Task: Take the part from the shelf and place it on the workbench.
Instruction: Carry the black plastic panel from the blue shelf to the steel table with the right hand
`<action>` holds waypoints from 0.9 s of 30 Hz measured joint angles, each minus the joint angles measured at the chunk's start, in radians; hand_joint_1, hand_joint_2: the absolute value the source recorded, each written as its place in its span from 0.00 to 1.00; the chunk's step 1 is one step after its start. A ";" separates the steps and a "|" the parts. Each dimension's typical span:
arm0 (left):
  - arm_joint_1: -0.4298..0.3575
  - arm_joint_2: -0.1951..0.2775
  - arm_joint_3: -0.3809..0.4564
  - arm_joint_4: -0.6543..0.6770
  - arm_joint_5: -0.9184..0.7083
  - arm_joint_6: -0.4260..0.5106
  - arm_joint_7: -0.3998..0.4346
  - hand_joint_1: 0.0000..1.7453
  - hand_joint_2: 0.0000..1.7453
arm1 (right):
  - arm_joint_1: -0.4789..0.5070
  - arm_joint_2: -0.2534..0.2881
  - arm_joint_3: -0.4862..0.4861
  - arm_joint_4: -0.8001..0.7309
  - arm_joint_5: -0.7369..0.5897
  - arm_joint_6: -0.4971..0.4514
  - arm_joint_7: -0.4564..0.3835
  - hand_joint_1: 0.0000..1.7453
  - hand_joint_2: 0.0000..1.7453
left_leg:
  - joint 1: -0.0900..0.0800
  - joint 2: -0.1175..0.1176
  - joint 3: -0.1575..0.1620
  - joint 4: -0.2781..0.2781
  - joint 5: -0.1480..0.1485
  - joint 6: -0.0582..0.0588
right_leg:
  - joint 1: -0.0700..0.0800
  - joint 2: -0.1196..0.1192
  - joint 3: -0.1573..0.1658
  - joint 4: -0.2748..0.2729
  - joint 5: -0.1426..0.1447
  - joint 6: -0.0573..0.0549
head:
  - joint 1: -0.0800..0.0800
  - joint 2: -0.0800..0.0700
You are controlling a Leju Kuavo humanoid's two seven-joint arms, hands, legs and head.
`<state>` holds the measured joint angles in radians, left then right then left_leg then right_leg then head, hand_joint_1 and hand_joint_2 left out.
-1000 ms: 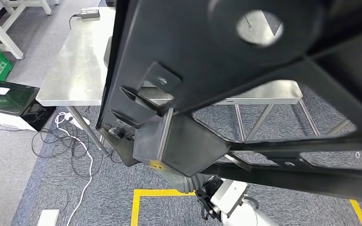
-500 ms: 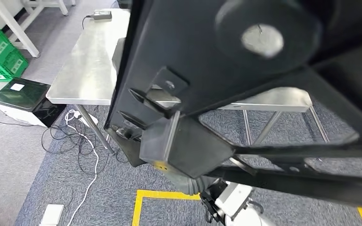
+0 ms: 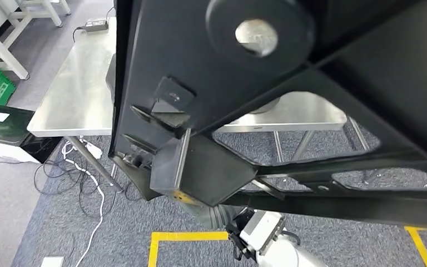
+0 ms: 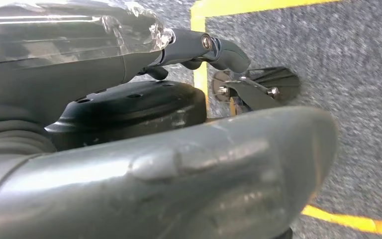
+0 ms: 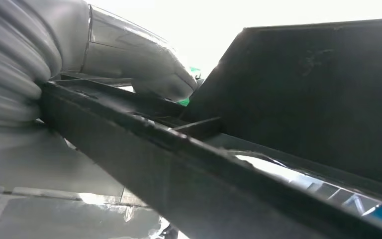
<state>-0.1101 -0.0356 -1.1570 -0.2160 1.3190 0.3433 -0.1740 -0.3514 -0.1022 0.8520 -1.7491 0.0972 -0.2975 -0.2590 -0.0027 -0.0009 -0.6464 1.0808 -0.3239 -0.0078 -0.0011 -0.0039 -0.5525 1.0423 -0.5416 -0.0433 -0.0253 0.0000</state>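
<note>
The big black metal part [image 3: 289, 83] is held up close, above the shiny steel tabletop [image 3: 83, 89] and grey carpet floor [image 3: 61, 222]. It looks heavy, stiff and smooth, so hold its thin bars. The right robot hand [image 5: 144, 74] holds one bar. The left robot hand [image 4: 169, 169] grips nothing.
</note>
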 joint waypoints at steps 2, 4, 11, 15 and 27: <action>0.000 0.001 0.000 0.000 0.000 0.000 0.000 0.00 0.00 | 0.000 0.000 0.000 0.000 0.000 0.000 0.000 1.00 1.00 | -0.007 0.004 0.011 -0.031 -0.004 0.006 | -0.001 -0.003 0.000 -0.004 -0.004 0.008 | -0.001 0.000; 0.002 0.001 0.000 0.000 -0.001 0.000 0.000 0.00 0.00 | -0.001 0.000 0.001 -0.001 0.000 0.000 0.000 1.00 1.00 | -0.004 0.002 0.022 -0.051 -0.004 0.008 | -0.002 -0.006 0.005 -0.007 -0.009 0.019 | -0.003 0.000; 0.003 0.001 0.000 0.000 -0.001 -0.002 -0.001 0.00 0.00 | 0.003 -0.005 0.003 -0.002 0.000 0.000 0.001 1.00 1.00 | 0.007 -0.004 0.074 -0.075 -0.028 0.015 | -0.014 0.001 -0.164 0.256 -0.066 0.046 | 0.033 0.000; 0.002 0.001 0.000 0.001 -0.001 -0.002 -0.001 0.00 0.00 | 0.003 -0.005 0.005 -0.002 0.000 0.000 0.000 1.00 1.00 | 0.012 -0.008 0.103 -0.060 -0.066 -0.005 | -0.015 0.003 -0.091 0.037 0.075 0.045 | 0.048 0.000; 0.003 0.001 0.000 0.001 -0.002 -0.002 -0.002 0.00 0.00 | 0.003 -0.004 0.007 -0.002 0.000 0.000 0.000 1.00 1.00 | 0.018 -0.005 -0.054 0.190 -0.115 -0.047 | -0.010 0.004 -0.020 -0.006 0.024 -0.006 | 0.010 0.000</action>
<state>-0.1076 -0.0343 -1.1570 -0.2153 1.3175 0.3414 -0.1755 -0.3481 -0.1061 0.8593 -1.7513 0.0973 -0.2972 -0.2586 0.0153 -0.0055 -0.7008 1.2707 -0.4389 -0.0551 -0.0111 0.0005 -0.5728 1.0359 -0.5179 -0.0496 -0.0157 0.0000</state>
